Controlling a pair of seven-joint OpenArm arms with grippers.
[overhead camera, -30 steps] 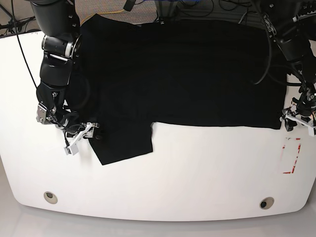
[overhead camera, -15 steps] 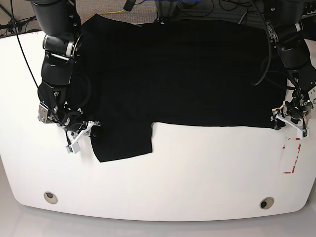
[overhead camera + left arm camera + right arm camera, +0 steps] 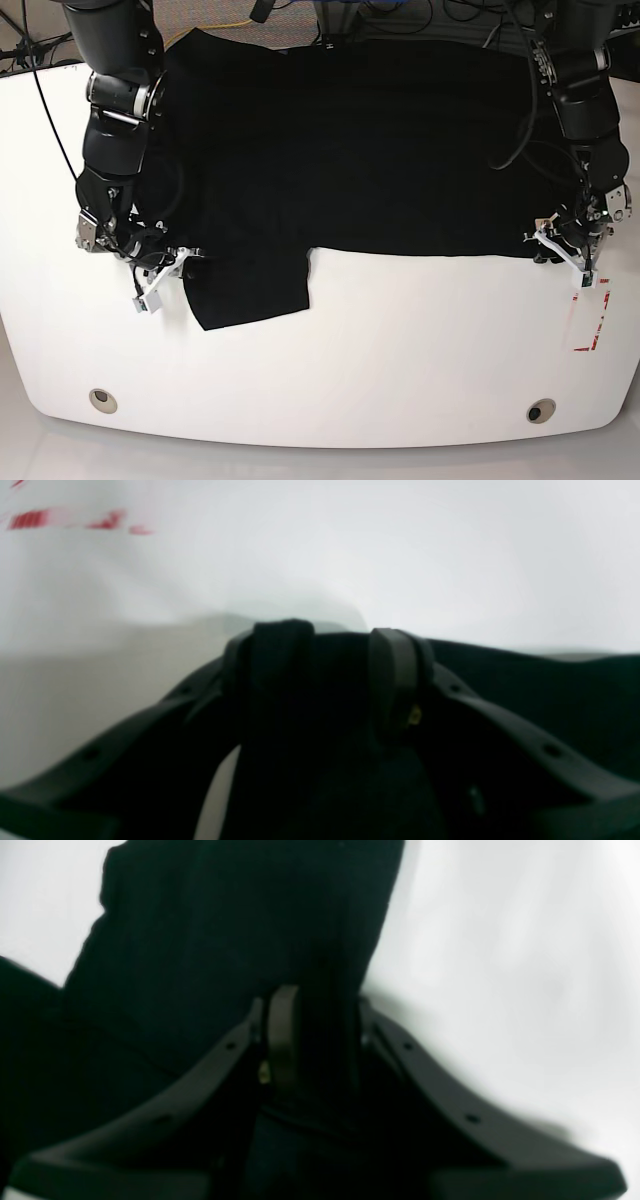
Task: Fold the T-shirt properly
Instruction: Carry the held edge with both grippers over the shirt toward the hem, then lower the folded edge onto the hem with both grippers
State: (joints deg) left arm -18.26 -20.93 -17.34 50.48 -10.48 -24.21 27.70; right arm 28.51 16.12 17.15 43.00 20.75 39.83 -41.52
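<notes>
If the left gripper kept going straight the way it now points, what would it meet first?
The T-shirt: dark fabric already lies between the left gripper's fingers in the left wrist view. Beyond that edge only white table with red tape marks shows, though blur leaves depth uncertain.

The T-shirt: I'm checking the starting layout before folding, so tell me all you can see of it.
The T-shirt is plain black soft fabric, spread flat across the white table's far half. One short sleeve juts toward the near edge. The right hand's fingers are still part open around that sleeve's edge; the left hand sits at the opposite bottom corner.
</notes>
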